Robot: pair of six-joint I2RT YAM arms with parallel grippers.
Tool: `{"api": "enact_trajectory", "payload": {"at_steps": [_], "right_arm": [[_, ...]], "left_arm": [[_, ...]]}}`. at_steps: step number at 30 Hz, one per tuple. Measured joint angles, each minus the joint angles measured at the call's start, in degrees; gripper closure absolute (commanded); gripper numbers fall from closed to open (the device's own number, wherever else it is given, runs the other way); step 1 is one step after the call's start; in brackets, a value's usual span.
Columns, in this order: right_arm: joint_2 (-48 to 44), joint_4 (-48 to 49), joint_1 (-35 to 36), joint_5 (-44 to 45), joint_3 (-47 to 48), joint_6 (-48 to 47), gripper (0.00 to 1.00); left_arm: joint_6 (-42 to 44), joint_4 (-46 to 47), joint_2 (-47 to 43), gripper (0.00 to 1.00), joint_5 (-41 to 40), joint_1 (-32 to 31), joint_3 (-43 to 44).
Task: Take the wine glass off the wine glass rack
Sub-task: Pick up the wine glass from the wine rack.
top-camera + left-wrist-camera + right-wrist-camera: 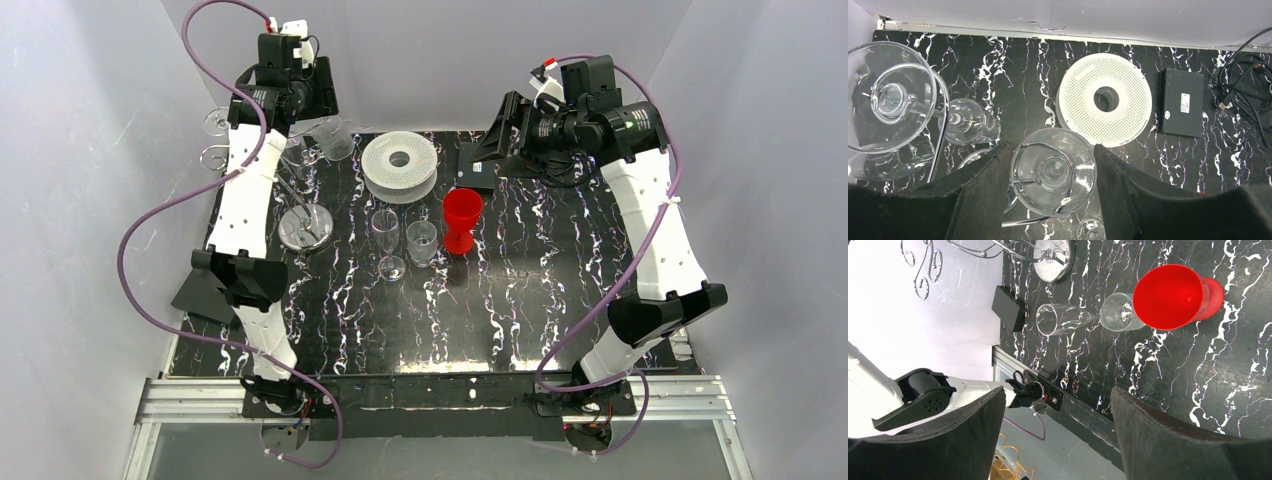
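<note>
Clamps the wine glass (1053,172) between the fingers of the left hand (1052,150), hung foot-up on a wire arm of the wine glass rack (305,228), with a second hanging glass (890,97) left of that hand. Holds the right hand (1058,392) wide open above the surface (1198,380), a red cup (1168,295) ahead of it.

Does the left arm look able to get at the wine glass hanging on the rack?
Probably yes: the left hand straddles a hanging wine glass, with its fingers seemingly touching the glass's sides.
</note>
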Motion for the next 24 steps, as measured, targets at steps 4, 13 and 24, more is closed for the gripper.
{"api": "enact_trajectory", "payload": {"at_steps": [4,13,24], "right_arm": [[0.02,0.00,0.00,-0.04,0.00,0.02,0.17],[0.00,0.00,-0.02,-0.46,0.00,0.04,0.17],[0.00,0.00,0.00,-0.74,-0.07,0.07,0.17]], "left_arm": [[0.42,-0.17,-0.33,0.84,0.52,0.02,-0.02],[0.92,-0.63,-1.18,0.84,1.42,0.11,-0.07],[1.60,-1.40,-2.36,0.84,1.81,0.13,-0.83]]}}
